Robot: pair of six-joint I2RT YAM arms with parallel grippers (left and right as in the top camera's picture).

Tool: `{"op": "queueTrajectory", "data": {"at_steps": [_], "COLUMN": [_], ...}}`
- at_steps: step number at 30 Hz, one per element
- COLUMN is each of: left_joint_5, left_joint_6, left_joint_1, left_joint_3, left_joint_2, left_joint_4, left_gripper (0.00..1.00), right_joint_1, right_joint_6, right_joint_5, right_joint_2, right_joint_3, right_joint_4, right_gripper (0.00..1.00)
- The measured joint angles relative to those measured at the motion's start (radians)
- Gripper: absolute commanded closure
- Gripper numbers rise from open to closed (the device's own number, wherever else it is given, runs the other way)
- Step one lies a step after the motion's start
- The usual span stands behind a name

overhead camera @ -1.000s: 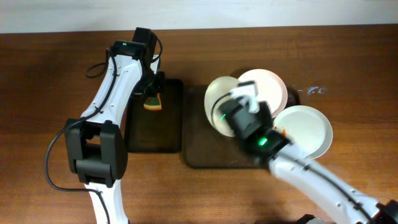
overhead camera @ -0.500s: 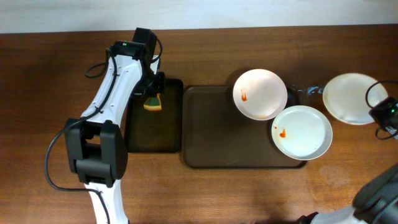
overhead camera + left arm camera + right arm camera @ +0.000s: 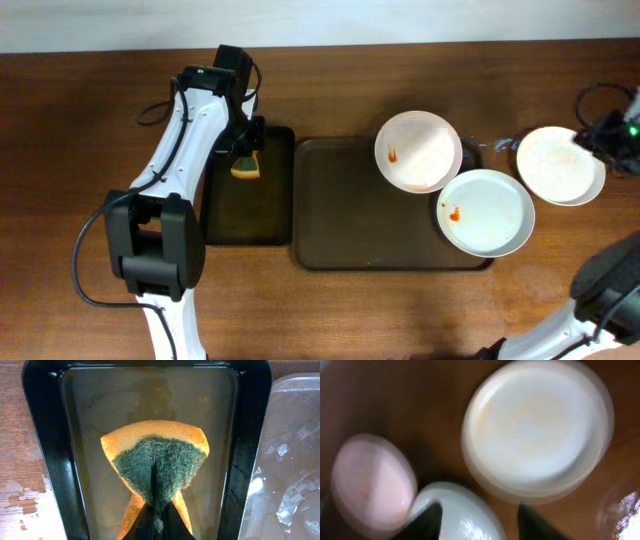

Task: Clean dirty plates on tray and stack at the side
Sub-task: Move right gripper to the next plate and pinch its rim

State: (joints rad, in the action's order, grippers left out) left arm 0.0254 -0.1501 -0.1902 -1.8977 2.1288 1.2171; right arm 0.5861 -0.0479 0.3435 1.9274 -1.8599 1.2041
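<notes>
Two smeared plates on the tray, one clean plate aside

The plain plate [image 3: 560,165] lay on the worktop [image 3: 400,310] right of the brown tray [image 3: 340,200], near the right fingers [image 3: 427,520], which stood apart and empty. Both smeared plates [image 3: 418,150] sat at the tray's right end. The left fingers [image 3: 137,527] clamped a sponge [image 3: 157,460] over the black tray [image 3: 45,460].

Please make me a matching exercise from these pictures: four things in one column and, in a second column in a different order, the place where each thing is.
Things
1. sponge
2. plain white plate
3. smeared plate nearer the robot
4. black tray

Places
a. on the table, right of the brown tray
b. left of the brown tray, under the sponge
c. pinched in the left gripper
d. on the brown tray's right end

Pairs: 1-c, 2-a, 3-d, 4-b
</notes>
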Motion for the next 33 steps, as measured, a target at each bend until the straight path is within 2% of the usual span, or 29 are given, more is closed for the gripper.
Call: {"op": "queueTrajectory", "data": {"at_steps": [2, 4, 8, 10, 16, 21, 22, 23, 24, 25, 30, 33], "left_joint_5": [0.0, 0.0, 0.0, 0.0, 0.0, 0.0, 0.0, 0.0, 0.0, 0.0, 0.0, 0.0], "left_joint_6": [0.0, 0.0, 0.0, 0.0, 0.0, 0.0, 0.0, 0.0, 0.0, 0.0, 0.0, 0.0], "left_joint_1": [0.0, 0.0, 0.0, 0.0, 0.0, 0.0, 0.0, 0.0, 0.0, 0.0, 0.0, 0.0], "left_joint_3": [0.0, 0.0, 0.0, 0.001, 0.001, 0.001, 0.001, 0.001, 0.001, 0.001, 0.001, 0.001], "left_joint_2": [0.0, 0.0, 0.0, 0.0, 0.0, 0.0, 0.0, 0.0, 0.0, 0.0, 0.0, 0.0], "left_joint_4": [-0.002, -0.002, -0.001, 0.003, 0.006, 0.006, 0.006, 0.006, 0.006, 0.006, 0.006, 0.006], "left_gripper": [1.0, 1.0, 1.0, 1.0, 1.0, 1.0, 1.0, 1.0, 1.0, 1.0, 1.0, 1.0], "right_joint_1": [-0.11, -0.218, -0.421, -0.512, -0.518, -0.517, -0.517, -0.517, -0.517, -0.517, -0.517, -0.517], "right_joint_6": [-0.045, -0.067, -0.037, -0.003, 0.019, 0.022, 0.021, 0.021, 0.023, 0.023, 0.03, 0.09], "right_joint_5": [-0.027, -0.055, -0.171, -0.28, -0.299, -0.237, -0.236, -0.233, -0.233, -0.232, -0.146, -0.078], "right_joint_2": [-0.014, -0.014, -0.013, -0.009, 0.016, 0.14, 0.142, 0.144, 0.146, 0.148, 0.153, 0.153], "right_joint_3": [-0.064, -0.058, -0.016, 0.029, 0.243, 0.357, 0.357, 0.357, 0.357, 0.357, 0.357, 0.358], "right_joint_4": [0.137, 0.167, 0.075, -0.028, -0.27, -0.444, -0.462, -0.471, -0.473, -0.472, -0.445, -0.366], "right_gripper": [0.51, 0.5, 0.59, 0.55, 0.54, 0.54, 0.56, 0.61, 0.71, 0.76, 0.82, 0.87]}}
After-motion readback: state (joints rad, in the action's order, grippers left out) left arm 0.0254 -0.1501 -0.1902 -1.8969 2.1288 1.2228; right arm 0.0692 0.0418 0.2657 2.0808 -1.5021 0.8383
